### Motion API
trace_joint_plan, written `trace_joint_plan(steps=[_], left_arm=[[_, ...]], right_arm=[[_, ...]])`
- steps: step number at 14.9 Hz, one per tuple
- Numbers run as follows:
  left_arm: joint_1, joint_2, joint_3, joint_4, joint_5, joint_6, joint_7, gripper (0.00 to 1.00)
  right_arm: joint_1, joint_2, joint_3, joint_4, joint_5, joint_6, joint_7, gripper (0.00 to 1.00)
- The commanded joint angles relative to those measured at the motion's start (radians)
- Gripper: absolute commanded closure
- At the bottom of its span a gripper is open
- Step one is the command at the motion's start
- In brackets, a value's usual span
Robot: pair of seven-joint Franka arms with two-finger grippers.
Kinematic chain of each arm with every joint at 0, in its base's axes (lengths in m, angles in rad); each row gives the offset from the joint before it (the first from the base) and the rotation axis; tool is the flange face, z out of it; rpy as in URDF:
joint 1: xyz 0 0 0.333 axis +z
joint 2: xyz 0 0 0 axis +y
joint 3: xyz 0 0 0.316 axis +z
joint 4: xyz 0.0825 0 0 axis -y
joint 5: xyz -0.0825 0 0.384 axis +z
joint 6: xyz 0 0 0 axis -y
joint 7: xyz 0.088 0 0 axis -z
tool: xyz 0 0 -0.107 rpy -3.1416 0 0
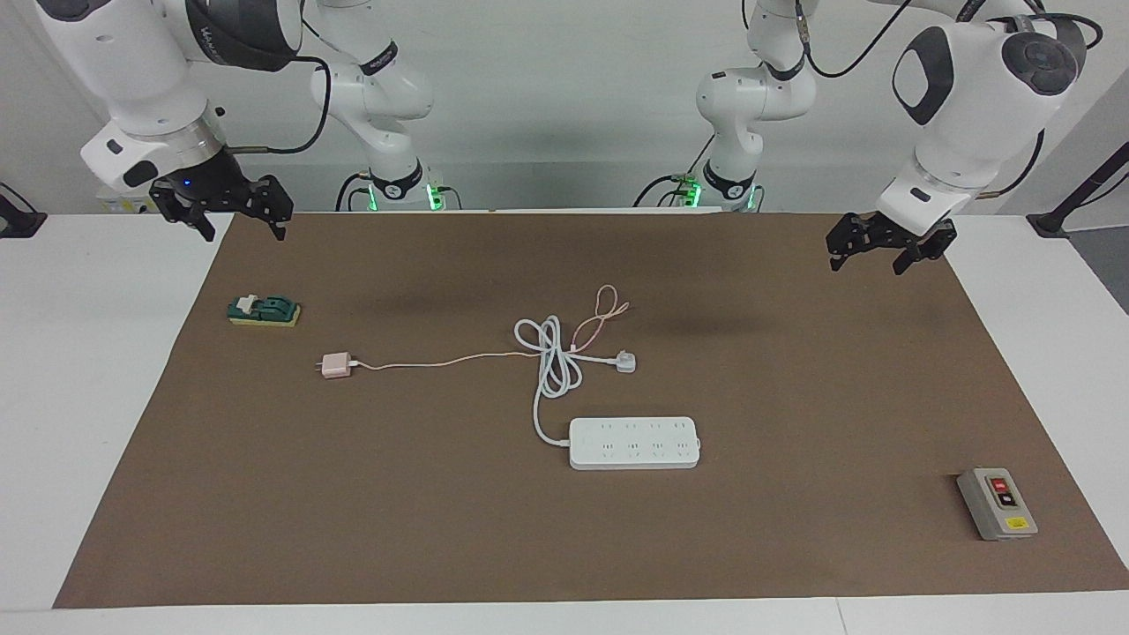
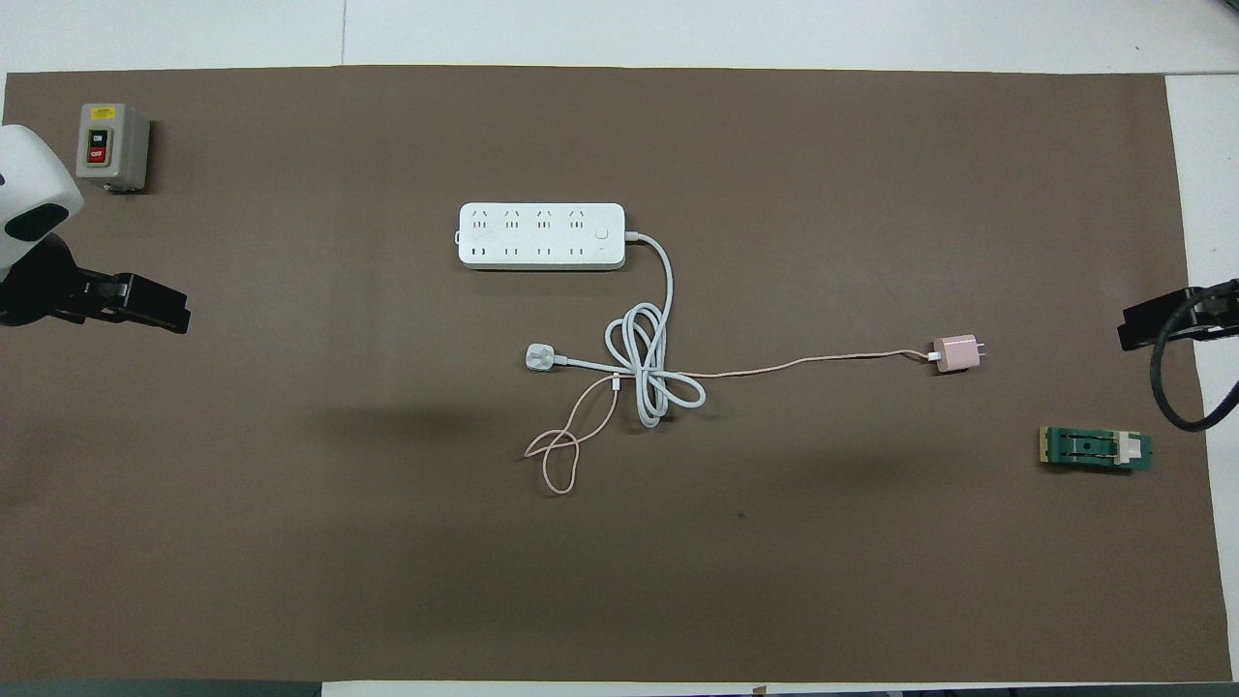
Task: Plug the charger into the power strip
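The right pincer [image 1: 220, 212] is held open and empty above the middle of the bench's side edge at the right arm's end; the left pincer [image 1: 891, 247] hangs about midway along the side at the left arm's end, its fingers apparently parted and holding nothing. Nothing has been grasped yet. The small pale pink cube-shaped charger [image 1: 335, 365] lies mid-bench toward the right arm's end, its thin pink cable [image 1: 441, 360] trailing under the coiled thick white cord [image 1: 551, 362]. Farther out, near the middle, lies the flat white plastic power strip [image 1: 634, 443], sockets upward. The charger is best gripped across its flat sides by the right pincer, lifted slowly so the cable is not snagged, and its prongs turned downward over a socket.
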Motion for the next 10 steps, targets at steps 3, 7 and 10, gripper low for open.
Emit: trace_joint_plan(steps=[3, 7, 10], left_arm=[[0.003, -0.018, 0.004, -0.013, -0.007, 0.003, 0.004, 0.0], [0.003, -0.018, 0.004, -0.012, -0.008, 0.003, 0.004, 0.0], [0.003, -0.018, 0.004, -0.012, -0.007, 0.003, 0.004, 0.0]], right_arm=[[-0.022, -0.011, 0.011, -0.003, 0.011, -0.007, -0.02, 0.0], [-0.015, -0.014, 0.013, -0.003, 0.011, -0.011, -0.017, 0.0], [-0.015, -0.025, 0.015, -0.017, 0.02, -0.016, -0.02, 0.0]])
